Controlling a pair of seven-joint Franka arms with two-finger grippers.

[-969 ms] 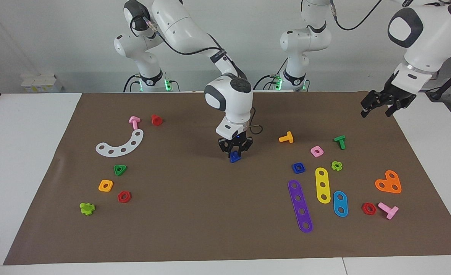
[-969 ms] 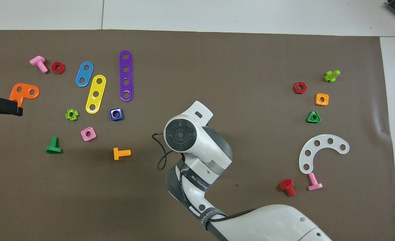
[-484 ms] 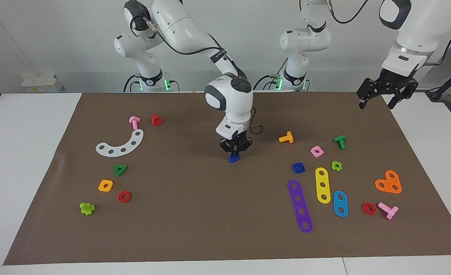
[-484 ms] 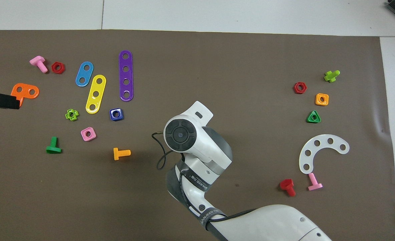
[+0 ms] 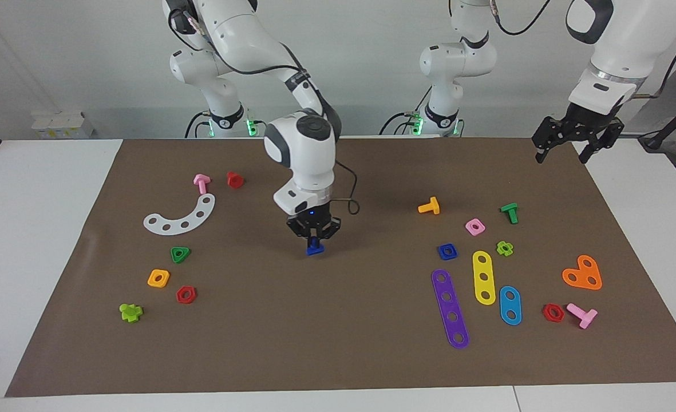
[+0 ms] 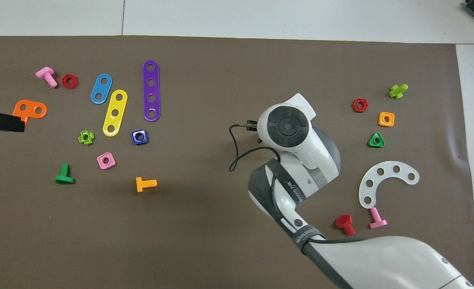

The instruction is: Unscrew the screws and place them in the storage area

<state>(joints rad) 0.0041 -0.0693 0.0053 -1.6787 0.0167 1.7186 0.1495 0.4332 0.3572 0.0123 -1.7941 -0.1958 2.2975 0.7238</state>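
The right gripper (image 5: 314,239) has its fingers closed on the blue screw (image 5: 315,248), which hangs below the fingertips, head-down as far as can be judged from the facing view; the overhead view hides the fingers and the screw under the right arm's wrist. The screw is held over a bare stretch of the brown mat (image 5: 326,320) near the middle of the counter (image 5: 34,229), and whether it clears the mat or touches it cannot be told with certainty. Toward the right arm's end of the counter lie a white curved strip (image 5: 181,216), a pink screw (image 5: 201,183) and a red screw (image 5: 234,179) nearer to the robots than the strip, and, farther from them, a green triangular nut (image 5: 180,254), an orange square nut (image 5: 158,278), a red hexagonal nut (image 5: 186,294) and a lime-green piece (image 5: 130,312). The left gripper (image 5: 564,150) waits with its fingers spread apart and holding nothing, raised over the mat's side edge at the left arm's end. On the mat at that end lie an orange screw (image 5: 429,206), a green screw (image 5: 509,212), a pink square nut (image 5: 475,226), a blue square nut (image 5: 447,250), and purple (image 5: 450,308), yellow (image 5: 483,277) and light-blue (image 5: 510,305) strips.
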